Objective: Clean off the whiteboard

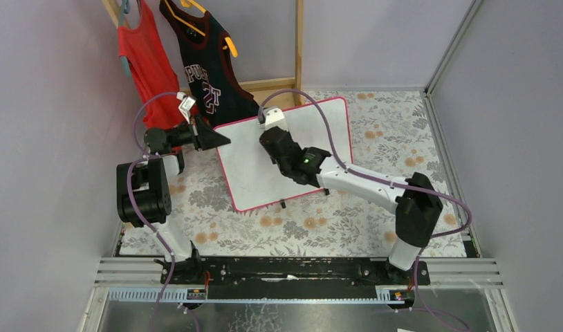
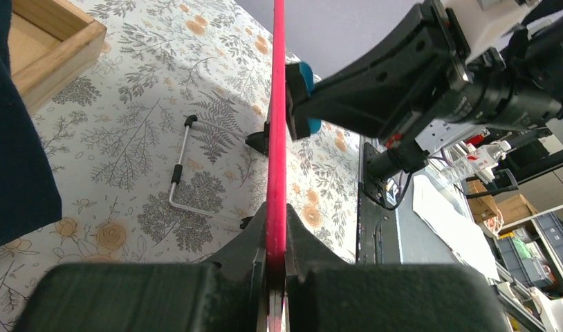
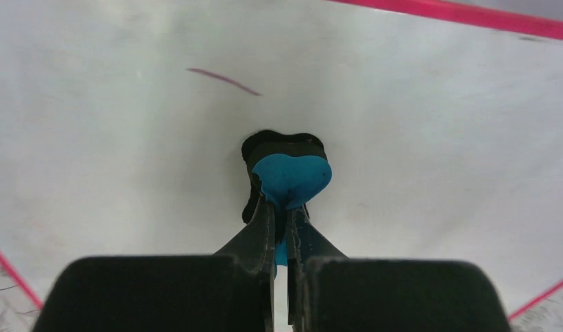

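The whiteboard, white with a pink-red frame, stands tilted on the flowered table. My left gripper is shut on its left edge; the frame runs up between the jaws in the left wrist view. My right gripper is shut on a blue eraser with a black pad and presses it against the board face. One short red stroke shows on the board above the eraser. The eraser also shows in the left wrist view.
A red top and a dark jersey hang on a wooden rack at the back left. The board's wire stand rests on the cloth. Grey walls close both sides.
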You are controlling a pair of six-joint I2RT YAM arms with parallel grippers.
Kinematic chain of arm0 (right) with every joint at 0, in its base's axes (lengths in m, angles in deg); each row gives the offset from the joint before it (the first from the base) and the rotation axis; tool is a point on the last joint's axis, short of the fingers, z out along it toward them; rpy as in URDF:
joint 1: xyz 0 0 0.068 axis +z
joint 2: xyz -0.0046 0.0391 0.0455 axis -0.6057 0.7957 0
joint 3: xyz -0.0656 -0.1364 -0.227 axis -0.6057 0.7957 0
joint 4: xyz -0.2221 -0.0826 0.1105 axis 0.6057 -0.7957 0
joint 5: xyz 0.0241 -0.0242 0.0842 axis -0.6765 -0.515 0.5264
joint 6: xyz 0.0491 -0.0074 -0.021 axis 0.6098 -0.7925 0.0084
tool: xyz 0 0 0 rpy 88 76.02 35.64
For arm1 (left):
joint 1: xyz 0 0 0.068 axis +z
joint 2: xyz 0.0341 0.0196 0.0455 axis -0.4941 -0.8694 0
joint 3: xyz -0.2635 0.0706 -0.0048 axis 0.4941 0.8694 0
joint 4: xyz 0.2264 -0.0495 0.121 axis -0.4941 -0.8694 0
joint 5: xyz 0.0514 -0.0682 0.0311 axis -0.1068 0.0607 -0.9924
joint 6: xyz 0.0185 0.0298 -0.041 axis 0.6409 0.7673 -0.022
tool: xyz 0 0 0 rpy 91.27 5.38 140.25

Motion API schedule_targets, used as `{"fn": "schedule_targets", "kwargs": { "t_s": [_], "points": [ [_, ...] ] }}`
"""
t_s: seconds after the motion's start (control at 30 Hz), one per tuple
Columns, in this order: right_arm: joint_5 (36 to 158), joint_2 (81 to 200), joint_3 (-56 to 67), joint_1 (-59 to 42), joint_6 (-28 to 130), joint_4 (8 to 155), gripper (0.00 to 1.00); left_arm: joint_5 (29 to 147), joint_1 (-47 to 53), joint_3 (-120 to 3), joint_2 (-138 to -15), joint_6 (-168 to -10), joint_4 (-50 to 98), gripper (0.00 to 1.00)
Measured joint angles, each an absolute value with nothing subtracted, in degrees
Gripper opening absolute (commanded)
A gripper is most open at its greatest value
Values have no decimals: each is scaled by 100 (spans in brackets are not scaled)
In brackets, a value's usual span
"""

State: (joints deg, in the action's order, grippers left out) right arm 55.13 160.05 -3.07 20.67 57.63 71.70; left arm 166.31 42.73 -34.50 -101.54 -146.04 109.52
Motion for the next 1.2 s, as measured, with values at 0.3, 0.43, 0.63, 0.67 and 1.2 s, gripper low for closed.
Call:
{"fn": "schedule_targets", "kwargs": {
  "t_s": [0.3,0.43,0.63,0.67,1.2],
  "points": [
    [5089,14390,858,1628,5713,6697,0,16677,4245,-3450,-10106,-14670,10949,0],
    [4901,13030,1370,1130,5853,6241,0,16679,4245,-3450,-10106,-14670,10949,0],
    [4540,11841,1586,717,6198,5473,0,16679,4245,-3450,-10106,-14670,10952,0],
    [4518,11719,1695,642,6274,5358,0,16679,4245,-3450,-10106,-14670,10949,0],
    [6350,12565,3072,-2448,6655,4840,0,16684,4245,-3450,-10106,-14670,10952,0]
  ]
}}
